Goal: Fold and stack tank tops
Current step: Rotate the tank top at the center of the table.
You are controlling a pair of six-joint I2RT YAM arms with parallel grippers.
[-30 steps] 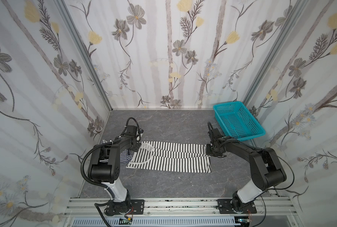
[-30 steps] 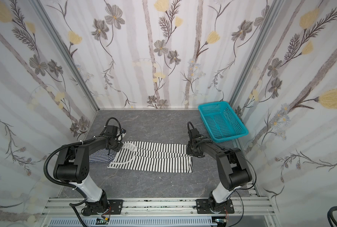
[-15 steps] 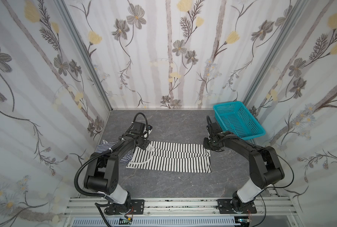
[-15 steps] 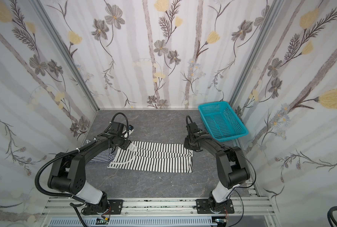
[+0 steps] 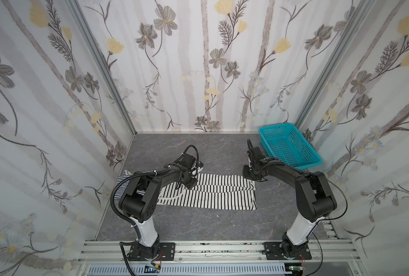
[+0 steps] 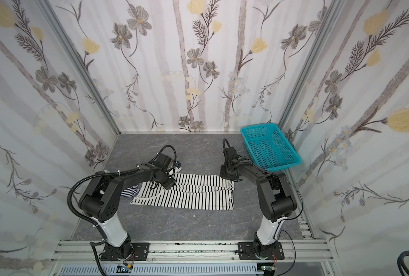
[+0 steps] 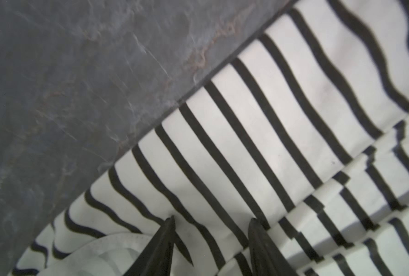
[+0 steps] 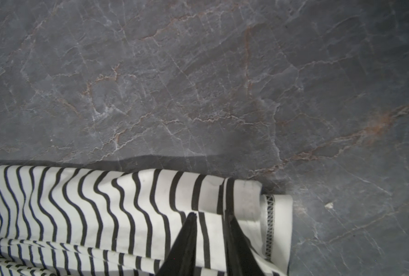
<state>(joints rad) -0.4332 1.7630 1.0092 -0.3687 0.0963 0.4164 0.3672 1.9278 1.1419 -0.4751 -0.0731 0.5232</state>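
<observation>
The white tank top with wide black stripes (image 5: 213, 196) lies folded into a long band across the table's middle. My left gripper (image 7: 212, 218) is open, and both fingertips (image 7: 171, 221) press on the top near its strap end. My right gripper (image 8: 210, 214) is at the far hem corner, shut on a raised fold of the top's hem (image 8: 269, 222). In both top views only the right gripper sits at a far corner of the band; the left is well in from the band's left end. The navy fine-striped tank top (image 5: 124, 181) lies crumpled at the left, mostly hidden under my left arm.
A teal perforated basket (image 5: 287, 148) stands at the back right, close behind my right arm. Bare grey marble table (image 8: 198, 83) runs beyond the top's far edge. Flowered walls close in the left, back and right sides. An aluminium rail (image 5: 210, 248) carries both arm bases at the front.
My left gripper has moved right, from the strap end onto the striped top. My right gripper has shifted a little toward the back at the hem corner. The top stays put.
</observation>
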